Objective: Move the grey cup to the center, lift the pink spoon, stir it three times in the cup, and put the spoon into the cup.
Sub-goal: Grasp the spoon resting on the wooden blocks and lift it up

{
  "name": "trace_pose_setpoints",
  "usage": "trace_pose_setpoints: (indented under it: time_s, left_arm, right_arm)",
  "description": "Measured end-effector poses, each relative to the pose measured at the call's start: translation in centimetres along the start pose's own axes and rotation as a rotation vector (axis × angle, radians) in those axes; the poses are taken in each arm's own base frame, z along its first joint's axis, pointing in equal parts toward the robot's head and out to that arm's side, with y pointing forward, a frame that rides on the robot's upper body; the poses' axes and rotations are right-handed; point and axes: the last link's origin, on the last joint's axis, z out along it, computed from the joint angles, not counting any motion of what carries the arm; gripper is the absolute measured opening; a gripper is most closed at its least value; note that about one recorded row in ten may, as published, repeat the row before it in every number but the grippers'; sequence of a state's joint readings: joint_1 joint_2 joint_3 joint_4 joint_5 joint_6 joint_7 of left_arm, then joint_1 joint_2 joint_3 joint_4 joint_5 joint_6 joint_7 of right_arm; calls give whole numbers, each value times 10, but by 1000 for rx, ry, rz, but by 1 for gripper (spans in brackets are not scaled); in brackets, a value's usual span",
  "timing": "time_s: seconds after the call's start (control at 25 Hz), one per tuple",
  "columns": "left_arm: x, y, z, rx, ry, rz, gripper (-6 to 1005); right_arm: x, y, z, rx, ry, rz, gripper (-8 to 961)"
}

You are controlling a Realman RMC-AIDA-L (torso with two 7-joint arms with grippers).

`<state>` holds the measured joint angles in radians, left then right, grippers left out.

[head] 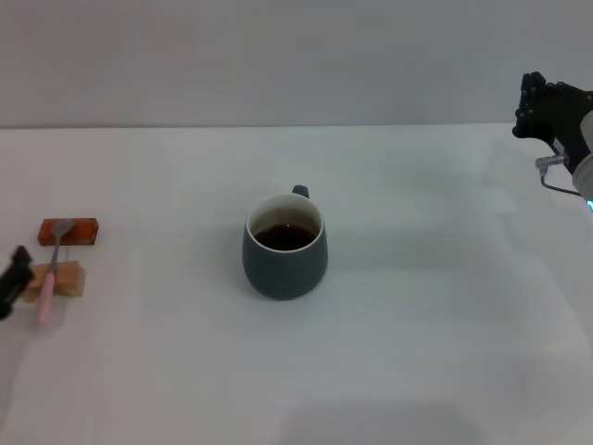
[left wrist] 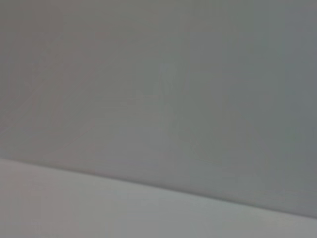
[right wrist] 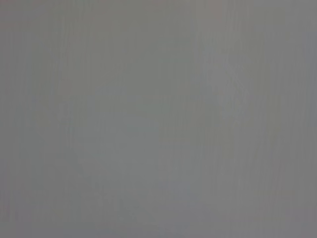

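Left pincer [head: 13, 274], state untellable, sits beside pink spoon [head: 50, 269]; grey cup [head: 284, 246] central, unlabelled.

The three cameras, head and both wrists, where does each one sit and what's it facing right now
Head view: high, facing down at the white table; grey cup central, pink spoon by left gripper, right gripper far right.
Left wrist view: bare wall and pale surface only.
Right wrist view: featureless grey.
Shared: no object.

left end effector [head: 13, 278] cropped, right end effector [head: 542, 107] cropped
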<state>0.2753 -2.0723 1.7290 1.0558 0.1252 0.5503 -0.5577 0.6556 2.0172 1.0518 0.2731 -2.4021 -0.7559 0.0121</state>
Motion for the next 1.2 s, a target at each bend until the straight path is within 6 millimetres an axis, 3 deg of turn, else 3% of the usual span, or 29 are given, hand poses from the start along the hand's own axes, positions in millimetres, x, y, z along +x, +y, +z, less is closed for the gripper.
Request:
trace_pose_setpoints:
  time_s: [0.08, 0.28, 0.64, 0.8, 1.2]
  left_arm:
    - [0, 0, 0, 0, 0, 0, 802]
    - [7, -39, 4, 194, 155, 28, 797]
    - [-7, -52, 12, 286, 176, 117, 788]
    - [-8, -43, 11, 239, 217, 100, 785]
    - [-26, -11, -16, 121, 220, 15, 775]
  right_arm:
    - [1, 0, -1, -1, -1, 0, 33]
    - [0, 2, -1, -7, -5, 0, 33]
    - [-1, 3, 0, -11, -6, 1, 33]
    - [-2, 2, 1, -7, -5, 2, 32]
    - [-4, 4, 6, -14, 7, -4, 33]
